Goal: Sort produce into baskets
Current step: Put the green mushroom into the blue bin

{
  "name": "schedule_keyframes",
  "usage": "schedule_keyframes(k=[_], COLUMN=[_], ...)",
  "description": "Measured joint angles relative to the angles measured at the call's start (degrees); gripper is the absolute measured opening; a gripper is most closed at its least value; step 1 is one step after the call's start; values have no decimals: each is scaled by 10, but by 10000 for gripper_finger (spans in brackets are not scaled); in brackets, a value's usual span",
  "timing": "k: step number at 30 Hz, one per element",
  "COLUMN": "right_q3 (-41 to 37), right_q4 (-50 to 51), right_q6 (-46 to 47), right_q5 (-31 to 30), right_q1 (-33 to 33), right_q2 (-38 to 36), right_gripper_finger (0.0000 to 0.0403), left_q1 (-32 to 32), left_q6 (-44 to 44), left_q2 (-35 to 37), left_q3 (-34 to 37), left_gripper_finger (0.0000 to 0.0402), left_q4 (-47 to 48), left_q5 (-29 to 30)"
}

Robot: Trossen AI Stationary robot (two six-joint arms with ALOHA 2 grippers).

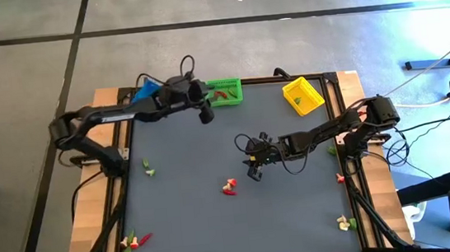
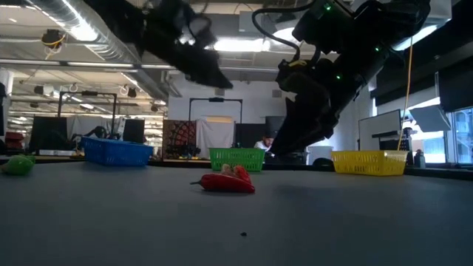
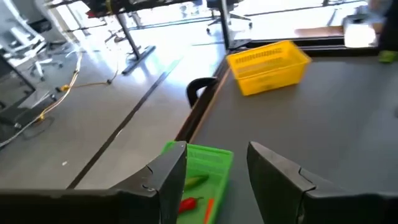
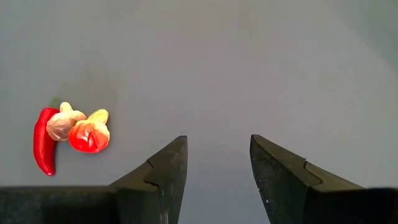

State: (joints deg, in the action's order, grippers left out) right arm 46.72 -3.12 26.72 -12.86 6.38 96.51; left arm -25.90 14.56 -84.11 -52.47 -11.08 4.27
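While the left gripper hangs empty, jaws parted, over the green basket at the tabletop's far edge, the right gripper hovers mid-tabletop, jaws parted, empty. Just beside it lies a red chili, long axis roughly side-to-side, touching a whitish piece and a red-orange piece.

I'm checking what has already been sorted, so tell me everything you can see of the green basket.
The green basket is a small rectangular bin that looks like plastic, with slatted sides. It sits upright at the table's far edge, between the blue basket and the yellow basket, touching neither. Inside lie a red chili-like piece, a green piece and an orange one. The left gripper hangs just beside it with open, empty jaws, not touching it.
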Motion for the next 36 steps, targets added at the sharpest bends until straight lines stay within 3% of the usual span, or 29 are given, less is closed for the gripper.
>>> schedule_keyframes(k=[11, 19, 29, 36], right_q3=[0, 0, 0, 0], right_q4=[2, 1, 0, -1], right_q6=[0, 0, 0, 0], right_q5=[0, 0, -5, -6], right_q1=[0, 0, 0, 0], right_q2=[0, 0, 0, 0], right_gripper_finger=[175, 175, 175, 175], left_q1=[72, 116, 156, 175], left_q6=[-17, -90, -176, -240], left_q2=[144, 216, 232, 231], left_q3=[0, 0, 0, 22], left_gripper_finger=[159, 159, 159, 159], left_q4=[237, 440, 657, 711], left_q5=[0, 0, 0, 0])
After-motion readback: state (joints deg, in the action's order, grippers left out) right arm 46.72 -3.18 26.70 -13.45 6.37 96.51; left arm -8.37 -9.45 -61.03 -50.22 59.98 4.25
